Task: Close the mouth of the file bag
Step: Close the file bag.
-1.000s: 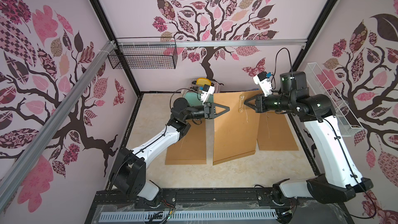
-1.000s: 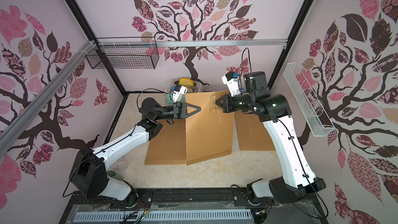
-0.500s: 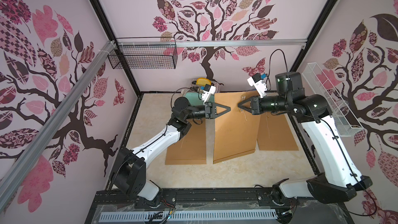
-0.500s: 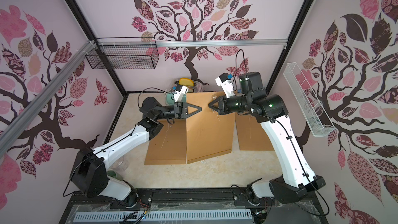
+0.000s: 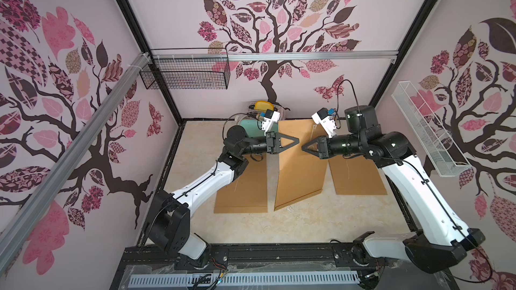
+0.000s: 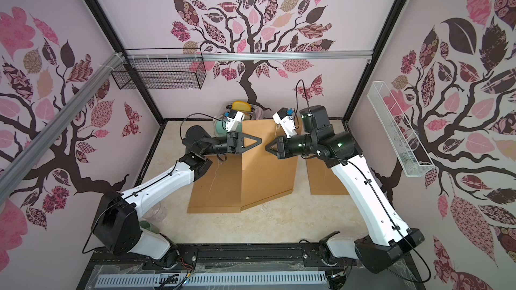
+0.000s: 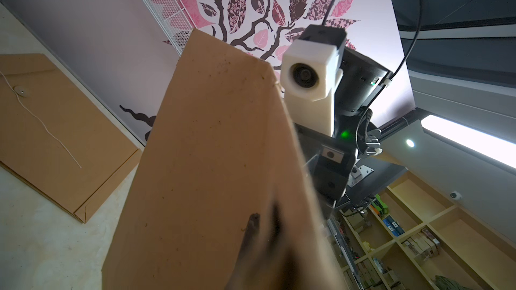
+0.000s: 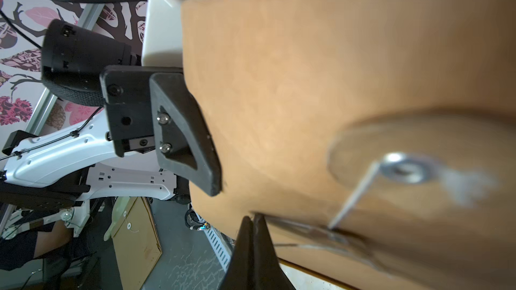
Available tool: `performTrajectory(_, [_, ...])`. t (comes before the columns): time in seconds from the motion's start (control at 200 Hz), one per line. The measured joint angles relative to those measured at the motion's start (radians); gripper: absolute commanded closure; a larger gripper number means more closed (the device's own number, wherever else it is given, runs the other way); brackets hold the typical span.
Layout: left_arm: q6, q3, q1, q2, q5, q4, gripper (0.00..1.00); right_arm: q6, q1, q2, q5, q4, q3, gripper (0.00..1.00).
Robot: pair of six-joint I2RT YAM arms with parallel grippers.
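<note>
Middle kraft file bag is held tipped up, bottom edge clear of the table, left pincer clamped shut on its top, right pincer closed tight at the flap, can't tell if it's pinching the string.

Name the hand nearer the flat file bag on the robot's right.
Right. The right hand hovers beside the flat file bag; the left hand is past that hand, farther off.
</note>
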Motion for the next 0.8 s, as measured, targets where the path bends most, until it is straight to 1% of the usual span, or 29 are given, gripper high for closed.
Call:
performTrajectory(0.245, [-0.056,0.0,0.0,0.013,0.0,0.039,1.0,0.021,0.0,-0.038,0.028,0.09,-0.117,1.0])
performTrajectory(0.465, [-0.063,0.0,-0.001,0.013,-0.001,0.059,1.0,0.095,0.0,-0.114,0.086,0.216,-0.249,1.0])
performTrajectory(0.57, [-0.068,0.0,-0.002,0.013,0.0,0.063,1.0,0.125,-0.004,-0.133,0.099,0.262,-0.285,1.0])
performTrajectory(0.71, [-0.074,-0.001,-0.002,0.013,0.0,0.068,1.0,0.15,-0.029,-0.145,0.108,0.304,-0.316,1.0])
performTrajectory(0.8, [-0.078,-0.002,-0.002,0.013,-0.001,0.07,1.0,0.162,-0.069,-0.161,0.099,0.327,-0.339,1.0])
